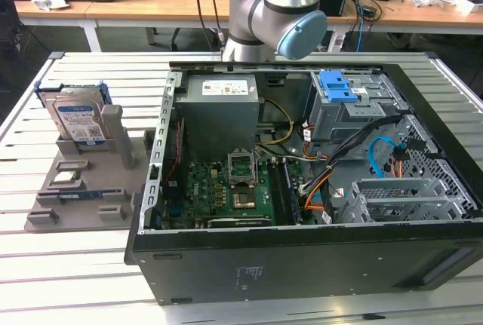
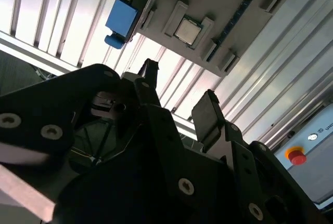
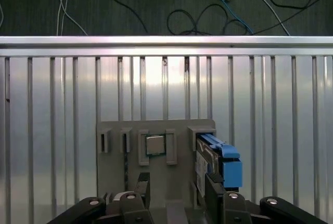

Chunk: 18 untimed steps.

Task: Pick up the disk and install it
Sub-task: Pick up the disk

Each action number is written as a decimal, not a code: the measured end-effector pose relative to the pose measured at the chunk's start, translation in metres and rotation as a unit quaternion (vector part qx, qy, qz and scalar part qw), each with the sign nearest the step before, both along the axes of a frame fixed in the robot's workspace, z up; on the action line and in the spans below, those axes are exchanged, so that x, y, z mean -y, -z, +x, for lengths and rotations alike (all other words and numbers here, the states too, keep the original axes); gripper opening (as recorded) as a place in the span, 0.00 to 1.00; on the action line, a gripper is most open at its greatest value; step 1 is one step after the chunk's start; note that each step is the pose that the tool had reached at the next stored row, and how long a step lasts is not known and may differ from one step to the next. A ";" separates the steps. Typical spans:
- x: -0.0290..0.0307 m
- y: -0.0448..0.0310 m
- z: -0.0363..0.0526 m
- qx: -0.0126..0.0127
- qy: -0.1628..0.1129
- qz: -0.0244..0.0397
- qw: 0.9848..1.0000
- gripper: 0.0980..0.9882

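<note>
Exterior view: the disk (image 1: pixel 78 118) stands on edge in a grey holder (image 1: pixel 83 189) on the table (image 1: pixel 75 265).
First wrist view: the tool (image 3: pixel 178 193) is spread wide and empty, near the disk (image 3: pixel 207 162).
Second wrist view: the tool (image 2: pixel 178 81) shows the same wide gap.
Handling: likely rigid, weighty and shock-sensitive; pinch its flat faces.

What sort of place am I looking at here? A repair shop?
Most likely a robotics lab or test workshop: a robot arm stands behind an open computer case on a slatted metal table, the disk stands upright in a grey parts holder, and desks strewn with cables line the back.
</note>
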State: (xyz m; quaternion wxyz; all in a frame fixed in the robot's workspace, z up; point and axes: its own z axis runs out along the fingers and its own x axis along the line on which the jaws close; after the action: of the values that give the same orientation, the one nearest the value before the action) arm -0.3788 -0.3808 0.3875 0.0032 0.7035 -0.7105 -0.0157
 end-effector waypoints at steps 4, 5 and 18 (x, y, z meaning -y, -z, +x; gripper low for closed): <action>-0.0095 0.0001 0.0018 0.000 0.000 0.000 1.000 0.50; -0.0152 0.0000 0.0027 0.000 0.000 0.000 1.000 0.50; -0.0361 0.0000 0.0075 0.000 0.000 0.000 1.000 0.50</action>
State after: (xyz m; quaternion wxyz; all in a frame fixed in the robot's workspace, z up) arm -0.3713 -0.3448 0.3875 0.0032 0.7035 -0.7105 -0.0157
